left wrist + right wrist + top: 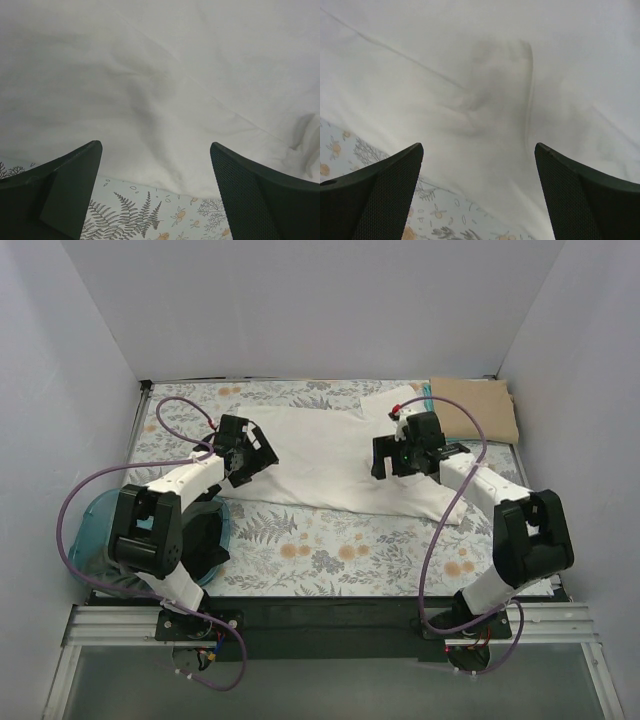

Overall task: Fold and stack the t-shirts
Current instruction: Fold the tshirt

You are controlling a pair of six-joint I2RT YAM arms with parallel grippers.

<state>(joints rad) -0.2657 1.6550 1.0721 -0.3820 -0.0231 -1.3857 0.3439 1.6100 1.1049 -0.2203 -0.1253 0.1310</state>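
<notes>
Spread wide and empty, the left gripper [156,149] and right gripper [479,149] should together pinch the near hem of the cream t-shirt [325,455] — cloth only, not the floral tabletop covering [330,550] — lifting evenly.

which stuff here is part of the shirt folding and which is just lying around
Job:
large cream-white cloth t-shirt, spread flat
folded tan cloth t-shirt, far right corner

Lying about:
translucent teal plastic basket, near left
floral-patterned table covering

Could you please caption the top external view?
Both open, left end effector and right end effector above cream-white t-shirt on floral table covering.
</notes>
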